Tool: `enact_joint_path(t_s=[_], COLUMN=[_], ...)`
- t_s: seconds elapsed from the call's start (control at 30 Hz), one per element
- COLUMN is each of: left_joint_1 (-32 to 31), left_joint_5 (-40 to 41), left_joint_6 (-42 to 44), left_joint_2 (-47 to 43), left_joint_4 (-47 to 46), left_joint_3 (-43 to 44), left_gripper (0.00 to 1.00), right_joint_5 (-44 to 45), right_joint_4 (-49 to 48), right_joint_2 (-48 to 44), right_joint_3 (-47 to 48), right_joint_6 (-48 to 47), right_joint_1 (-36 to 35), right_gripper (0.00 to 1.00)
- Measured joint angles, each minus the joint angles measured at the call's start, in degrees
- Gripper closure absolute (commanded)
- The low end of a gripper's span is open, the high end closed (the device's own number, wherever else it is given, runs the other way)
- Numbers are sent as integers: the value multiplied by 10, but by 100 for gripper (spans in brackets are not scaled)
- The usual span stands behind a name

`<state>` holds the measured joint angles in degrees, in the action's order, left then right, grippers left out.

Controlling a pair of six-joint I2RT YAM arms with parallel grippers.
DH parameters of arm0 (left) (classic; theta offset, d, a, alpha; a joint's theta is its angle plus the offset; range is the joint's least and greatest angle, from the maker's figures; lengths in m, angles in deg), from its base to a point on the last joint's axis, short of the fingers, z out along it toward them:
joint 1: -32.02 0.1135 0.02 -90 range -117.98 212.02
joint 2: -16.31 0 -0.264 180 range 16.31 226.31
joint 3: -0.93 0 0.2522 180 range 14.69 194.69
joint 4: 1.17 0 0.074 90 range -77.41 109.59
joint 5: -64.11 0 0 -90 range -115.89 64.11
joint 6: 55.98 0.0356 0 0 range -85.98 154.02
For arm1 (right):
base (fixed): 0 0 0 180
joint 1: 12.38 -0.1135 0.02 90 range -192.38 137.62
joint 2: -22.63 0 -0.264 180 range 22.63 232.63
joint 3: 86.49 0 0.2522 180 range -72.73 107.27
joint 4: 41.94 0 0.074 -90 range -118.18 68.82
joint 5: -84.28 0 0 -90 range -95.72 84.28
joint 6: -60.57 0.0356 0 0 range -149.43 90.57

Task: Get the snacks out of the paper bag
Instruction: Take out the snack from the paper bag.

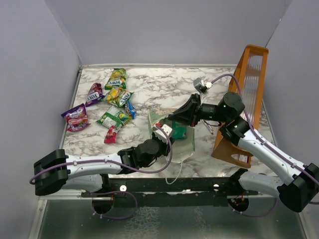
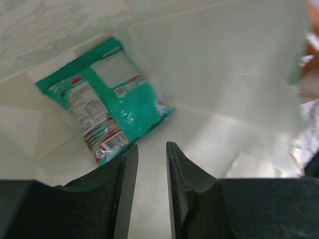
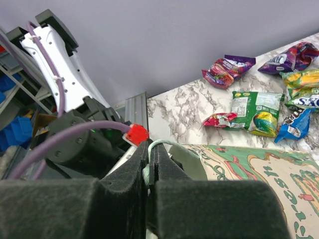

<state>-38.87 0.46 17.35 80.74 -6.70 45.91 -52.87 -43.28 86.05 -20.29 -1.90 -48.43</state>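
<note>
Snacks lie loose on the far left part of the marble counter (image 1: 164, 89): a green-yellow packet (image 1: 117, 78) farthest back, a purple packet (image 1: 93, 93) to its near left, a pink-purple packet (image 1: 76, 118) by the left edge, a green packet (image 1: 112, 118) and a small red packet (image 1: 110, 134) closest to the bag. A few more yellow and blue ones sit among them, some touching.

The paper bag (image 1: 180, 133) is at the middle of the counter's near half, between the two arms and well apart from the loose packets. Its mint-green outside carries a printed pattern in the right wrist view.

The left pincer (image 2: 152, 147) reaches into the bag's mouth. It is released, its dark fingers (image 2: 127, 169) a narrow gap apart with nothing between them. Just beyond its left finger, one teal packet (image 2: 104, 112) lies flat on the cream inside of the bag, label side up, near a corner. Whether the fingertip touches it cannot be told.

The right pincer (image 3: 149, 154) comes in from the right and is clenched on the paper bag's rim, a sliver of mint-green edge pinched between its pads. A thin loop handle (image 3: 167, 144) arches just beside it.

An orange-brown wooden rack (image 1: 249, 89) stands at the right side of the counter, behind the right arm.
</note>
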Motion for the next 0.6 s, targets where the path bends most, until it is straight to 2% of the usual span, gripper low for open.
enact_joint_path(t_s=[0.3, 0.43, 0.6], left_joint_1=[0, 0, 28], left_joint_5=[86, 111, 123], left_joint_6=[34, 40, 30], left_joint_2=[86, 107, 145], left_joint_4=[-111, -128, -94], left_joint_3=[-26, -26, 5], left_gripper=[68, 69, 69], right_joint_5=[14, 17, 15], right_joint_4=[-12, -13, -21], right_joint_2=[-11, -11, -11], right_joint_3=[-17, -17, -18], right_joint_6=[19, 23, 20], right_joint_1=[0, 0, 0], right_gripper=[98, 98, 98])
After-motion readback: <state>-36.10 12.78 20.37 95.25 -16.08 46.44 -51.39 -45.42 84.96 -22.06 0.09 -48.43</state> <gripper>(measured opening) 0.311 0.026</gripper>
